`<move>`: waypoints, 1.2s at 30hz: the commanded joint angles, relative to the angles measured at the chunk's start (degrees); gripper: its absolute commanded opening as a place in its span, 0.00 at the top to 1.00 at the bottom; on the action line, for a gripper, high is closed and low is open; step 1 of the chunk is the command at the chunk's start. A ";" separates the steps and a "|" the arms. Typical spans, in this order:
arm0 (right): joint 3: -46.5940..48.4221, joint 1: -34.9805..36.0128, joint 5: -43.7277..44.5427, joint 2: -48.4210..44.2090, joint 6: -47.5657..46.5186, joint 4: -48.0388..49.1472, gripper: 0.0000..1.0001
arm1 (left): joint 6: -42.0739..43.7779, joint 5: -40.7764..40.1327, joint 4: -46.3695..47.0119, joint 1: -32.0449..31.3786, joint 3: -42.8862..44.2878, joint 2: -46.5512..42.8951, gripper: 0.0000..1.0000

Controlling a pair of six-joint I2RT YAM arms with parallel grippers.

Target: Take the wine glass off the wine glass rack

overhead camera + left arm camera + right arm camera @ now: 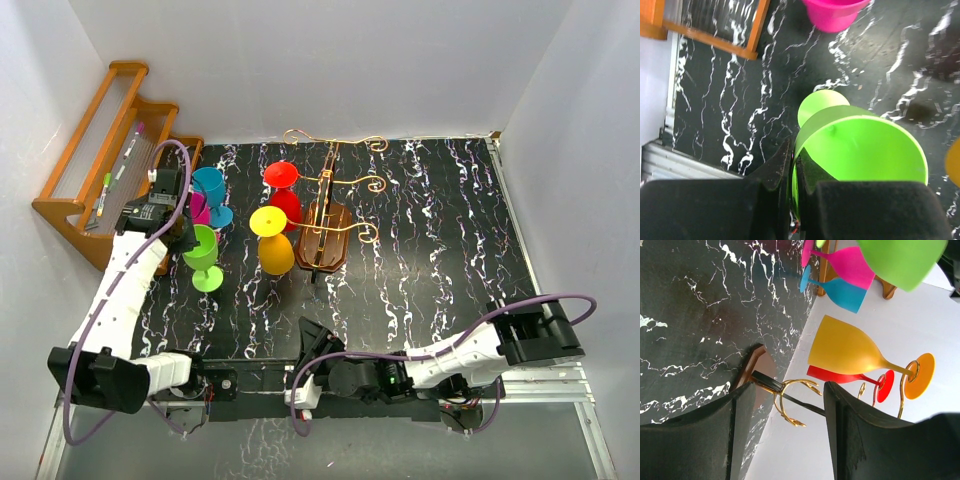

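Black table (430, 230) veined white like marble; lime glass (203, 256), magenta glass (200, 209), teal glass (212, 189), yellow glass (273, 242), red glass (283, 190); wine glass rack (327, 237) dark brown with gold wire; shelf (95, 130) orange-brown.

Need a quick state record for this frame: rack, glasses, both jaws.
rack: wine glass rack, mid-table
hanging on rack: yellow glass, red glass
off rack: green glass, blue glass, pink glass
left jaws: shut on rim of green glass
right jaws: open, holding nothing

Green wine glass (200, 248), left of brown rack (326, 243)
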 commanded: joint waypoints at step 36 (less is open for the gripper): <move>13.04 2.85 2.91 -4.09 10.38 -7.81 0.41 | -4.19 5.82 19.49 18.59 -10.48 -13.88 0.40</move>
